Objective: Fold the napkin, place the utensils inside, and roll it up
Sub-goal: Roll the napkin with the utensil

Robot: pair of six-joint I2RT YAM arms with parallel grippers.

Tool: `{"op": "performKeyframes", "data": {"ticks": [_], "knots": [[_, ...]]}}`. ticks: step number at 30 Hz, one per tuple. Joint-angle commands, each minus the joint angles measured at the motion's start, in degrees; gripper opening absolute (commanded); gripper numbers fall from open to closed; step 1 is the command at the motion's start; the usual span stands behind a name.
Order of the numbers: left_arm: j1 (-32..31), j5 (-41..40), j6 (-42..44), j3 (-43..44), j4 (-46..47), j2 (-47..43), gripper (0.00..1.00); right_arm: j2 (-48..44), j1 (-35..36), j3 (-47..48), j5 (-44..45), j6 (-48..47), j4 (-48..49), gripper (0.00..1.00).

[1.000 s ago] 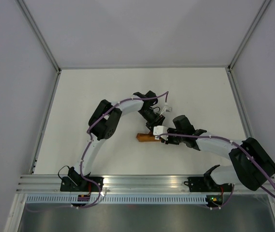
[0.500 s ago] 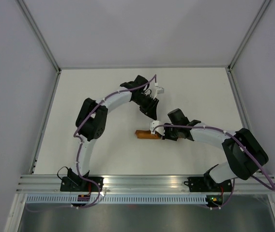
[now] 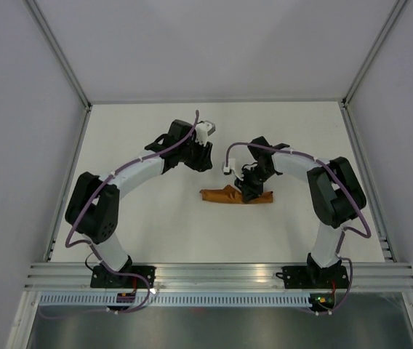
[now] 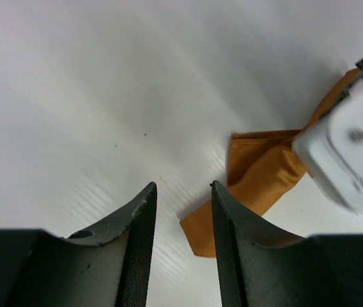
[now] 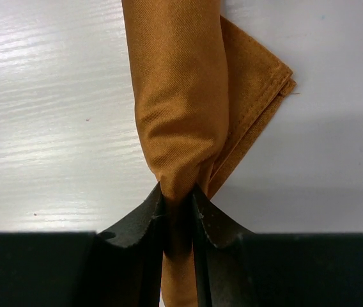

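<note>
The right gripper (image 5: pixel 176 192) is clenched on the rust-brown rolled cloth napkin (image 5: pixel 178 96), which lies mid-table, and pinches it thin between both fingers. The left gripper (image 4: pixel 181 188) stands partly parted and grips nothing above the white table (image 3: pixel 141 145), apart from the roll. Both arms arch inward. The roll's inside is hidden.

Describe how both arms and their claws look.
The left arm and right arm match: white tubular links, bulky black joints, and a purple cable running along each. Each wrist carries a small white block. The left claw and right claw have two dark, tapered fingers with finely ribbed inner faces.
</note>
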Motion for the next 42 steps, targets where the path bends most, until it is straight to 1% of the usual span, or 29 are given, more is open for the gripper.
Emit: {"op": "performKeyframes", "data": {"ticks": [1,4,7,8,9,11,12,13,15,16,19,21,22,24,26,28,31,34,42], "knots": [[-0.52,-4.44,-4.25,-7.96,11.84,-6.22,0.44,10.03,-2.6,3.57,-0.73,-4.64,-13.82,0.26],[-1.4,-4.53,-4.25,-14.99,18.69,-10.44,0.45,14.26,-4.18,8.23,-2.31,-5.7,-18.05,0.26],[-3.68,-4.44,-2.41,-20.97,24.32,-13.86,0.47,16.99,-4.97,11.4,-3.01,-6.66,-20.86,0.26],[-4.64,-4.44,-0.23,-22.2,25.38,-14.48,0.47,17.61,-4.97,12.1,-3.1,-6.76,-21.91,0.26],[-7.18,-4.7,1.79,-24.56,28.09,-15.44,0.47,18.14,-5.06,13.59,-3.19,-6.76,-22.36,0.26],[-10.26,-7.07,6.27,-27.12,31.17,-16.16,0.48,19.9,-5.24,15.0,-3.54,-7.11,-24.02,0.26],[-13.5,-8.56,7.43,-29.66,34.76,-16.68,0.49,20.51,-5.24,16.49,-3.72,-7.28,-24.64,0.26],[-14.92,-10.49,9.44,-30.55,36.19,-16.69,0.51,21.56,-5.33,17.11,-3.89,-7.37,-25.17,0.26],[-17.12,-11.3,11.12,-31.52,37.78,-15.9,0.52,22.27,-5.59,18.52,-4.42,-7.46,-26.05,0.26],[-19.13,-13.04,12.09,-31.44,38.04,-14.5,0.52,22.63,-5.59,18.79,-4.51,-7.37,-26.14,0.27],[-23.45,-16.47,19.54,-30.13,37.61,-11.17,0.54,23.59,-5.85,20.02,-4.51,-7.28,-26.58,0.27],[-26.43,-18.06,22.1,-28.81,37.34,-9.49,0.54,23.95,-6.03,20.54,-4.34,-7.28,-26.84,0.26],[-26.97,-20.15,23.07,-28.37,37.26,-8.87,0.54,24.21,-6.12,20.72,-4.33,-7.2,-26.76,0.27],[-28.03,-19.82,25.1,-26.61,36.12,-6.76,0.54,24.65,-6.29,21.16,-4.42,-7.02,-26.76,0.27],[-28.56,-20.0,27.29,-24.77,34.1,-4.48,0.55,25.44,-6.38,21.51,-4.42,-7.02,-27.19,0.27],[-29.52,-21.13,29.31,-24.06,34.0,-3.07,0.56,26.05,-6.47,22.13,-4.42,-7.11,-27.46,0.27],[-29.96,-22.1,31.16,-22.66,33.92,-0.87,0.56,26.76,-6.56,22.65,-4.33,-7.02,-27.46,0.27],[-30.14,-21.93,32.83,-20.72,31.72,1.5,0.56,27.11,-6.73,23.18,-4.42,-6.85,-27.64,0.27],[-30.23,-20.44,34.77,-17.03,26.89,6.51,0.53,27.46,-7.43,24.32,-4.77,-7.28,-28.51,0.27]]}}
